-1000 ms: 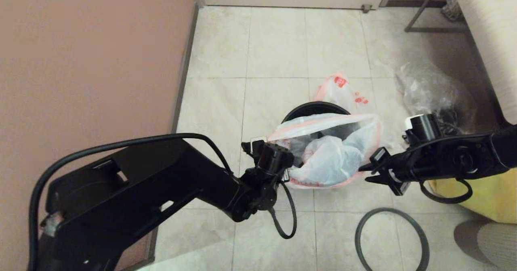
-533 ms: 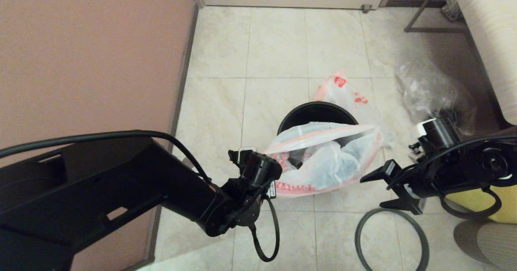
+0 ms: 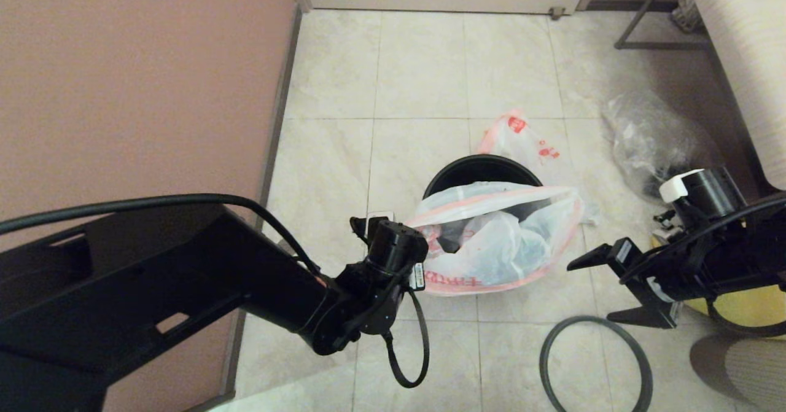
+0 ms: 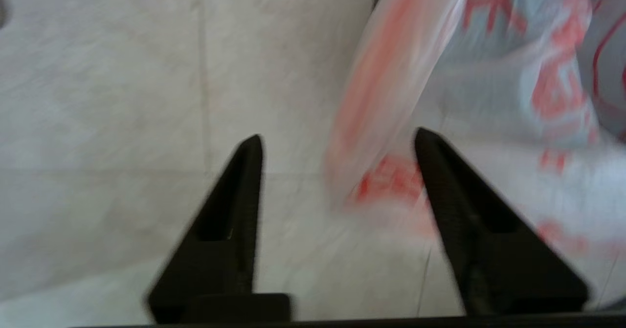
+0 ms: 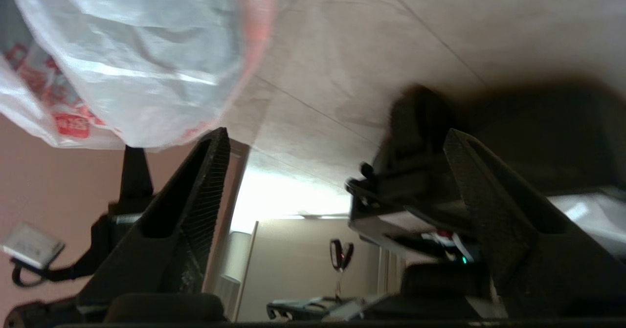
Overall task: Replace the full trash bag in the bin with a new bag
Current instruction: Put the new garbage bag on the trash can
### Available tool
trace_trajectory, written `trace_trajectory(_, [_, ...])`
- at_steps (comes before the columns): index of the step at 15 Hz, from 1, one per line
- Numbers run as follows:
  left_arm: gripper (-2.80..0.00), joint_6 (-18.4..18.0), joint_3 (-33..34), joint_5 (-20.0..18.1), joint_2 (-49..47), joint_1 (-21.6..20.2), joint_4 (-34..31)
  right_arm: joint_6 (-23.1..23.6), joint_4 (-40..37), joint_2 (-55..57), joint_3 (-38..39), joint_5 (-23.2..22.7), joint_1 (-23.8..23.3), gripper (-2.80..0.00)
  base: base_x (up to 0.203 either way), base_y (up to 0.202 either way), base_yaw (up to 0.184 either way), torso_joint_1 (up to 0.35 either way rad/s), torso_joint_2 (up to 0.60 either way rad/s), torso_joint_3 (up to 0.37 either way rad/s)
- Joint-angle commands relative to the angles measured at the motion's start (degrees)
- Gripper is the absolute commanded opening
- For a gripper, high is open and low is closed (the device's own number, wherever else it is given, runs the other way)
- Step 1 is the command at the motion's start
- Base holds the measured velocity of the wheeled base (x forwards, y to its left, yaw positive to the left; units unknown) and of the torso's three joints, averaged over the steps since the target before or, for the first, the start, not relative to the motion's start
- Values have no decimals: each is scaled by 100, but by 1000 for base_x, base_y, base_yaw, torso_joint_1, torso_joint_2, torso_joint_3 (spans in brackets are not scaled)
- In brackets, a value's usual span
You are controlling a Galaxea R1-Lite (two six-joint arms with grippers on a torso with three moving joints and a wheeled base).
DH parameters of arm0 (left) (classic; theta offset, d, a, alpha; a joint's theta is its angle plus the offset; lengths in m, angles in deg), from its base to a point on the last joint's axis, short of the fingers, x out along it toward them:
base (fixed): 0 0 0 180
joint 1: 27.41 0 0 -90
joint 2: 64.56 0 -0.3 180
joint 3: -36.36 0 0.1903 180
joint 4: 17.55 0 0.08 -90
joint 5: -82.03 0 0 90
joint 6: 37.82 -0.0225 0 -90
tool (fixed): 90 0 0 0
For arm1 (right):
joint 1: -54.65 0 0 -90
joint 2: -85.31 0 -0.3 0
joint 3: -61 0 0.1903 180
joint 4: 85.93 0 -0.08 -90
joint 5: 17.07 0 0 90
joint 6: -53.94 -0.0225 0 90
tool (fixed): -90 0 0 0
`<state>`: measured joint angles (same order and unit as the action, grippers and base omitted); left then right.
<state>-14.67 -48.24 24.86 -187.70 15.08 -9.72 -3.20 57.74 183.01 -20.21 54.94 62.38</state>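
Currently, the small round black plastic bin (image 3: pixel 479 167) stands on the tiled floor (image 3: pixel 417 74), near the middle of it. The large thin translucent white full trash bag with pink border and red printed characters (image 3: pixel 491 240) is draped over the bin's near side, its mouth gaping. Inside it lies crumpled white plastic; I cannot tell what that is. The smaller white new bag with red marks (image 3: pixel 522 139) lies on the floor just behind the bin. The dark grey hoop (image 3: pixel 594 363) lies flat on the floor, apart from the bin, toward the near edge.

My left gripper (image 4: pixel 337 147) is beside the full trash bag's left edge, jaws spread, with the bag's pink border lying between them, ungripped. My right gripper (image 3: pixel 599 289) hangs to the right of the full trash bag, jaws wide apart and holding nothing.
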Motion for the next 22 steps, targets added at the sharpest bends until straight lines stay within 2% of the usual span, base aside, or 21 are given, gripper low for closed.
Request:
trace_trajectory(1, [0, 52, 323, 17, 741, 26, -247, -17, -301, -328, 12, -1, -174, 0, 0, 0, 0, 0, 0, 0])
trace_trajectory(3, [0, 259, 447, 13, 1424, 142, -711, 24, -353, -296, 88, 94, -334, 0, 0, 0, 0, 0, 0, 0])
trace_trajectory(4, [-280, 362, 448, 11, 1752, 299, -1110, 42, -355, -201, 122, 187, -366, 0, 0, 0, 0, 0, 0, 0])
trace_trajectory(6, [-280, 446, 222, 4, 1878, 488, -1997, 45, -341, 90, 151, 507, -372, 0, 0, 0, 0, 0, 0, 0])
trace_trajectory(9, [-280, 620, -551, -219, 1394, 768, -3178, 100, -312, 289, 247, 712, -377, 0, 0, 0, 0, 0, 0, 0])
trace_trajectory(10, [-280, 891, -851, -250, 1239, 912, -3516, 207, -301, 364, 241, 870, -377, 0, 0, 0, 0, 0, 0, 0])
trace_trajectory(13, [-280, 2117, -1834, -397, 414, 1061, -4387, 238, -276, 405, 221, 1026, -379, 0, 0, 0, 0, 0, 0, 0])
trace_trajectory(14, [-280, 2421, -2110, -521, 210, 1019, -4516, 238, -276, 361, 221, 1019, -402, 0, 0, 0, 0, 0, 0, 0])
trace_trajectory(15, [-280, 2554, -2275, -611, 74, 941, -4563, 238, -276, 321, 221, 997, -404, 0, 0, 0, 0, 0, 0, 0])
trace_trajectory(16, [0, 2602, -2449, -633, -80, 896, -4566, 238, -276, 272, 221, 982, -395, 0, 0, 0, 0, 0, 0, 0])
trace_trajectory(18, [0, 2712, -2771, -622, -284, 804, -4568, 238, -284, 170, 195, 990, -395, 0, 0, 0, 0, 0, 0, 0])
trace_trajectory(22, [0, 2764, -2762, -629, -237, 769, -4101, 247, -285, 30, 195, 1000, -395, 0, 0, 0, 0, 0, 0, 0])
